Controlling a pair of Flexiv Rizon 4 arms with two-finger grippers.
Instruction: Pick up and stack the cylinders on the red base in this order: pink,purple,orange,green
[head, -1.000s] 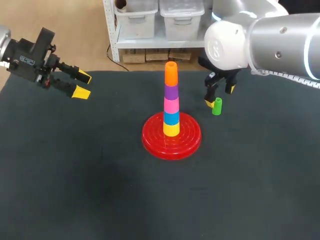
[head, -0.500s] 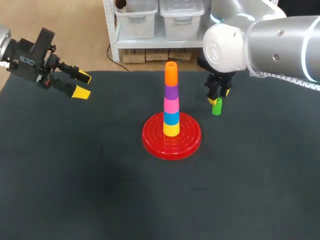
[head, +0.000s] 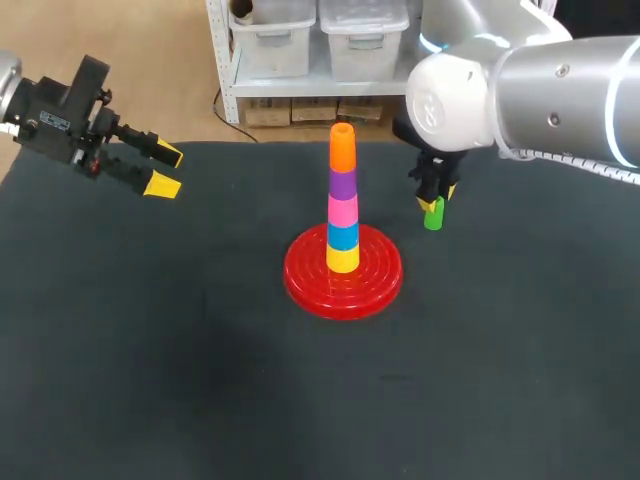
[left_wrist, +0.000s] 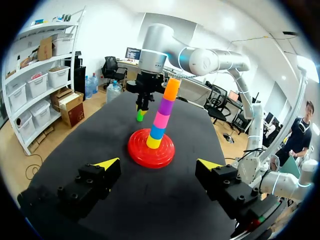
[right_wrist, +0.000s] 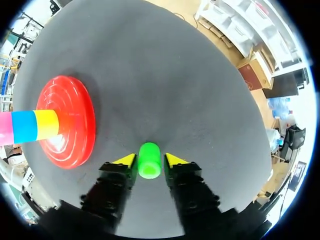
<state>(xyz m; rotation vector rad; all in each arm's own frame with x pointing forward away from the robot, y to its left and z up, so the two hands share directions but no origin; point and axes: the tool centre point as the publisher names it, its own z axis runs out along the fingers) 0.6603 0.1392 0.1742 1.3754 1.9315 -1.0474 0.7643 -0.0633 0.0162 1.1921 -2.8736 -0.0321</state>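
The right gripper (right_wrist: 150, 160) pinches the upright green cylinder (right_wrist: 149, 161) on the black tabletop (head: 200, 380), near the red base (head: 305, 275) bearing five stacked cylinders (head: 343, 205); the left gripper (head: 165, 169) hangs spread above the table's far-left corner.

Centre: stacked cylinders (head: 342, 200) on red base (head: 343, 290), a tall upright obstacle.
2 o'clock of base: green cylinder (head: 433, 218) under right gripper (head: 434, 197).
10 o'clock: left gripper (head: 165, 169), well apart.
3 to 9 o'clock: open mat (head: 300, 400), room to pass.
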